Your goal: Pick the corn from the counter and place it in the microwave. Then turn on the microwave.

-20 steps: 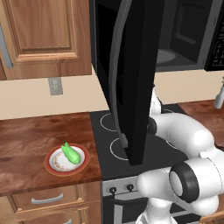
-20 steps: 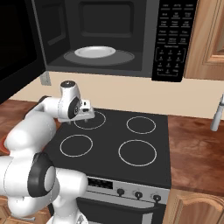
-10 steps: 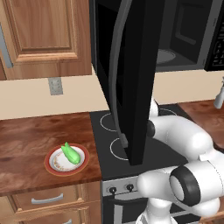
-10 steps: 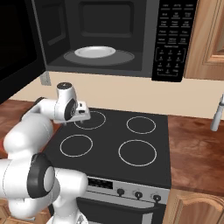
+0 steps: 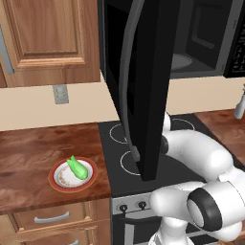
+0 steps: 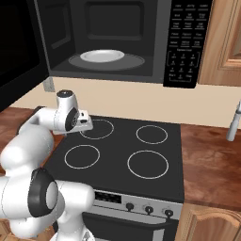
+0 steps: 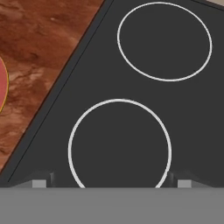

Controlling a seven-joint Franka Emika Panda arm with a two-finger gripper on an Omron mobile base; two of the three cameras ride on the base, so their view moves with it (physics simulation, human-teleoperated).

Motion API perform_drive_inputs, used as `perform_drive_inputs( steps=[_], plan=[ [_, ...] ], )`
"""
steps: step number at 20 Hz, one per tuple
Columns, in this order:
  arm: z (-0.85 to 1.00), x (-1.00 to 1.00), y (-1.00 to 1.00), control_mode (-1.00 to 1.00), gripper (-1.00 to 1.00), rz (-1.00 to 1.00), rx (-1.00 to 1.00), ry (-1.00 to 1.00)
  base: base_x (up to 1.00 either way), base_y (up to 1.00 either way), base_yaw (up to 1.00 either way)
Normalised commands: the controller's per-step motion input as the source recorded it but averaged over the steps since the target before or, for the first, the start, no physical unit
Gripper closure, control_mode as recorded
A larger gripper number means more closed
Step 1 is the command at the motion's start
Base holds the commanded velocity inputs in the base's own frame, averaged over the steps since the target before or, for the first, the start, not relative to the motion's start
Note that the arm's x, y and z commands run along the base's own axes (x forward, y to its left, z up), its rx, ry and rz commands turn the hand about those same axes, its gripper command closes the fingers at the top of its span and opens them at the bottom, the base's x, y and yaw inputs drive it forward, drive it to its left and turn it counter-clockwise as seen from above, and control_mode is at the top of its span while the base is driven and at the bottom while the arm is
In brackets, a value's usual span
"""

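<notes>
Green against white, the corn (image 5: 76, 167) lies on a red-rimmed plate (image 5: 91, 175) on the reddish wood worktop (image 5: 33, 148) in the left base view, left of the black stovetop (image 5: 119, 143) and near the worktop's front edge. Its long axis runs on a slant, pointed tip toward the back wall and a little left, thicker end toward the front. The microwave (image 5: 201, 43) hangs above the stove with its door (image 5: 148, 86) swung wide, edge-on to this camera and standing over the stove's left half; it hides the hand. The white arm reaches in behind it.

From the right base view, the claw (image 6: 87, 125) hangs well above the stove, nearest the front left burner, pointing down at the glass. The microwave cavity above is open, with a pale turntable plate (image 6: 102, 56) bare inside and the button panel (image 6: 184, 42) at its right. The corn lies beyond the claw, off toward the stove's left side; the open door stands just above that path, so I judge a low sideways reach is the safer line.

Looking along the hand, the two fingertips (image 7: 41, 181) stand wide apart at the bottom, straddling a white burner ring (image 7: 119, 146), with nothing between them. A sliver of the plate's red rim shows at the left edge, past a strip of wood grain, so the cob is off to that side, near but not yet under the claw. Open worktop surrounds the plate; the wrist will likely need turning so the jaws close across the cob's slanted length.
</notes>
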Motion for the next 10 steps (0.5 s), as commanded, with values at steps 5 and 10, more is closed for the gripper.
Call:
perform_drive_inputs(
  steps=[5, 10],
  plan=[
    [-0.05, -0.08, 0.18, -1.0, -1.0, 0.04, 0.0, 0.0, 0.0, 0.0, 0.0],
    [-0.07, -0.05, 0.18, -1.0, -1.0, 0.04, 0.0, 0.0, 0.0, 0.0, 0.0]
  ],
)
